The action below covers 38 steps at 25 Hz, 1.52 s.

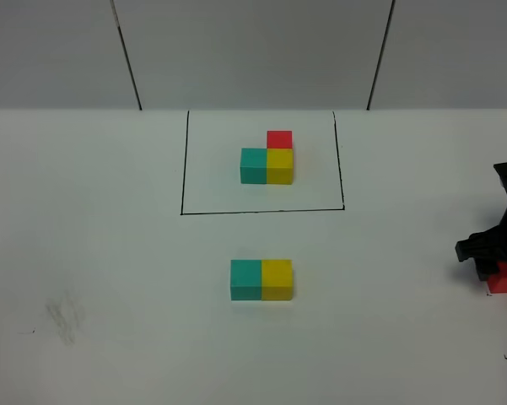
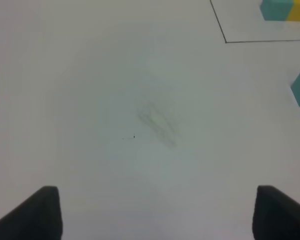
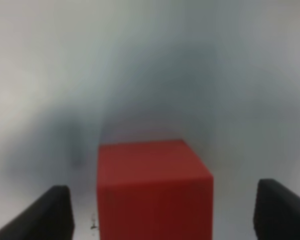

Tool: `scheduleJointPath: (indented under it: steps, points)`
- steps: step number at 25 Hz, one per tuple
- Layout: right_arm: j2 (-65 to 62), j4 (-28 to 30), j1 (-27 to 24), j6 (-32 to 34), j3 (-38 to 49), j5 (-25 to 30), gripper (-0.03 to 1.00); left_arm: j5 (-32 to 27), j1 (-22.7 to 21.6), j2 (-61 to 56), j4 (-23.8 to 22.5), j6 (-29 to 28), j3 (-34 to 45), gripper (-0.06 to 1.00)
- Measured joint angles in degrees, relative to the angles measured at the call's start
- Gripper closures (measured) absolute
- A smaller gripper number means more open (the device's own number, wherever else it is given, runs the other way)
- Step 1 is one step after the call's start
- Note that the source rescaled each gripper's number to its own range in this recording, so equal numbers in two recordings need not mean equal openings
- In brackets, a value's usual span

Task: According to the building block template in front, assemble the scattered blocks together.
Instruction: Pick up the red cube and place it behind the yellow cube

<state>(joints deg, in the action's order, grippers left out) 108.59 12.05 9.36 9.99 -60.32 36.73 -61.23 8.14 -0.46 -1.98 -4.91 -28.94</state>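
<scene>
A white table (image 1: 388, 337) is marked by a faint grey smudge (image 1: 63, 319); pale wall panels (image 1: 253, 51) are seen behind.

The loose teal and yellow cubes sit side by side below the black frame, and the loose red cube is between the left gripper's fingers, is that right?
Not quite. The red cube is between the open fingers of the right gripper, not the left gripper; the right wrist view shows it. The teal cube and yellow cube do sit side by side below the black frame.
</scene>
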Motion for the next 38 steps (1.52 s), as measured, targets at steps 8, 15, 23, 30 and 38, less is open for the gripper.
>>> scheduleJointPath:
  steps: [8, 15, 23, 30, 38]
  points:
    - [0.00, -2.51, 0.00, -3.14, 0.00, 1.00, 0.78, 0.00, 0.00, 0.00, 0.00, 0.00, 0.00, 0.24]
    - [-0.64, -4.65, 0.00, -6.28, 0.00, 0.95, 0.78, 0.00, 0.00, 0.00, 0.00, 0.00, 0.00, 0.24]
    - [-9.07, -14.26, 2.68, -7.30, -3.07, 3.07, 0.78, 0.00, 0.00, 0.00, 0.00, 0.00, 0.00, 0.24]
    - [-9.17, -17.83, 10.78, -4.13, -10.33, 6.56, 0.78, 0.00, 0.00, 0.00, 0.00, 0.00, 0.00, 0.24]
    - [-4.23, -8.31, 20.89, 11.51, -18.77, 13.26, 0.78, 0.00, 0.00, 0.00, 0.00, 0.00, 0.00, 0.24]
